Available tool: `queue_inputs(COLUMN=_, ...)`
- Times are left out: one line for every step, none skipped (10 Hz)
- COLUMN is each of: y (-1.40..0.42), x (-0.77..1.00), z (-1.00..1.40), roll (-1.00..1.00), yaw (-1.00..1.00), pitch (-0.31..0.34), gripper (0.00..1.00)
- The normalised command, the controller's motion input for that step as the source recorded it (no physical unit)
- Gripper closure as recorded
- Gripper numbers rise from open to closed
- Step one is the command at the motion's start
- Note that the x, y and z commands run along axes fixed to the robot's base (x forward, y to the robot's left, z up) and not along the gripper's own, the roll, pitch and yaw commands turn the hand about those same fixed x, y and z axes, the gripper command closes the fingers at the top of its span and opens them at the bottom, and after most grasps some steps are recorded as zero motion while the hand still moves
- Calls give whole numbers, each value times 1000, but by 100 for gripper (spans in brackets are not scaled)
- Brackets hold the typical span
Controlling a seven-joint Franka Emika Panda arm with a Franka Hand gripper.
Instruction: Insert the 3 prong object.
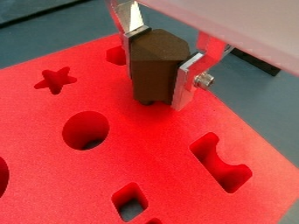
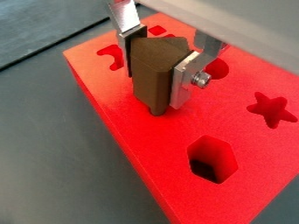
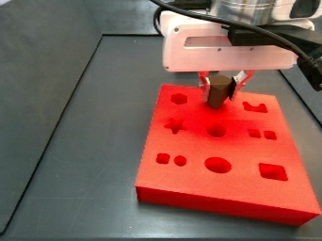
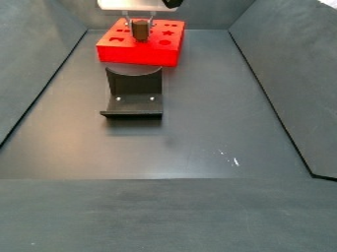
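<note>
Wrist views show my gripper [image 1: 162,68] squeezing the 3 prong object [image 1: 155,66], standing straight up, tip just above the red board [image 1: 176,188]. A notched hole [image 2: 114,58] sits at 10 o'clock.

One gripper [image 3: 223,87], one brown peg [image 1: 155,66], one red board [image 3: 239,165], one fixture [image 4: 133,101].
</note>
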Motion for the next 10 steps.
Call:
queue_inputs(y=0, x=143, z=-126, roll=176, yaw=-37, pitch=437, gripper=100)
queue_inputs(y=49, x=51, z=-3, roll=89, yaw=-283, pitch=500, gripper=100)
queue_inputs(y=0, x=11, z=0, roll=0, yaw=-400, pitch=500, gripper=100)
queue_inputs(y=-71, x=89, z=-106, roll=-43, yaw=-394, pitch=500, gripper=100)
queue_inputs(y=-34, x=197, z=-357, roll=-74, yaw=-306, pitch=380, gripper=100)
queue_inputs(y=0, x=103, z=-466, roll=-184, yaw=-226, pitch=260, gripper=100)
queue_inputs(y=20, x=180, z=-574, roll=-176, yaw=-174, pitch=193, gripper=100)
queue_inputs(y=23, x=154, z=-551, roll=-189, yaw=-157, pitch=196, gripper=100)
queue_inputs(y=3, x=43, z=-300, roll=-97, yaw=-6, pitch=276, gripper=100)
queue_inputs(y=0, x=0, z=0, roll=0, yaw=0, pitch=0, gripper=100)
